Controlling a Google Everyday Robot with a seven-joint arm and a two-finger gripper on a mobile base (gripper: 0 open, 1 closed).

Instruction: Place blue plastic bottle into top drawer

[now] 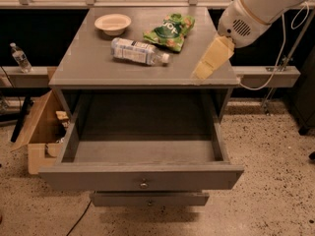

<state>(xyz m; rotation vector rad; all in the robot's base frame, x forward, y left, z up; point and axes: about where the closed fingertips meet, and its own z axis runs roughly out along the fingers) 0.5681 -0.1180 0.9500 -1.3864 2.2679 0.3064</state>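
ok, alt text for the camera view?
The blue plastic bottle lies on its side on the grey cabinet top, near a bowl and a green chip bag; the gripper hovers above the top's front right corner. Below, the top drawer stands open.

My claw (202, 70) hangs over the right edge of the bench (83, 68), right of centre in the frame, holding nothing. The blue plastic bottle (139, 51) lies on its side mid-bench, cap toward the right, well apart from my claw. Just behind it sits a green chip bag (170, 31), and a pale bowl (113, 23) sits toward the upper left. Below, the top drawer (142, 178) stands pulled out, with a narrower drawer (150, 198) beneath it.
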